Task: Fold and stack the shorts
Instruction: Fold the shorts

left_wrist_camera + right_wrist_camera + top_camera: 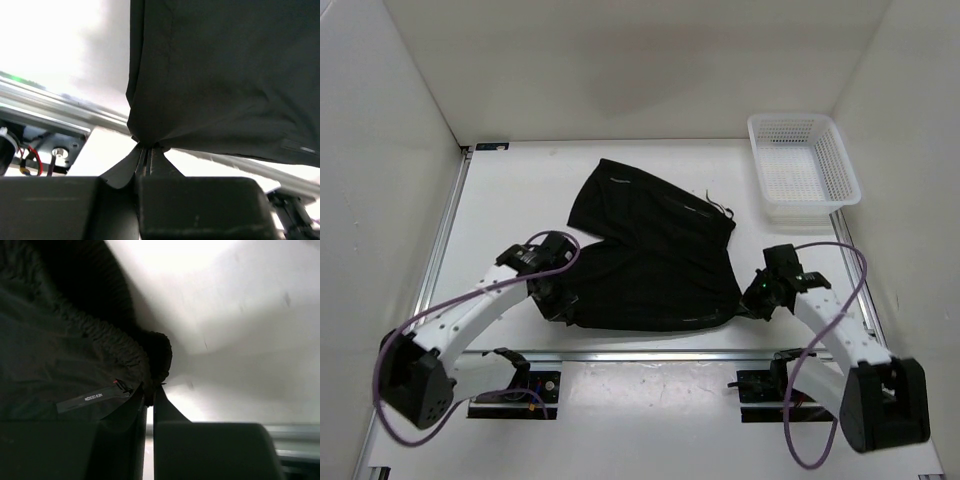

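The left gripper [146,150] fills the bottom of its own wrist view, jaws pressed together on a bunched corner of the shorts [225,75], whose black cloth spreads away above the pinch. The right gripper [149,392] is likewise closed to a thin slit, nipping the gathered elastic edge of the fabric just beside a small strip label [90,399] with white lettering. From above, the shorts [650,260] lie spread on the white table [520,190], roughly at its middle, widest along the near edge and narrowing toward the far left. The left gripper [558,300] grips the near left corner and the right gripper [748,305] the near right corner. A white mesh basket [790,118] stands at the far right corner of the table, apart from the cloth. Purple cables [390,345] loop along both arms.
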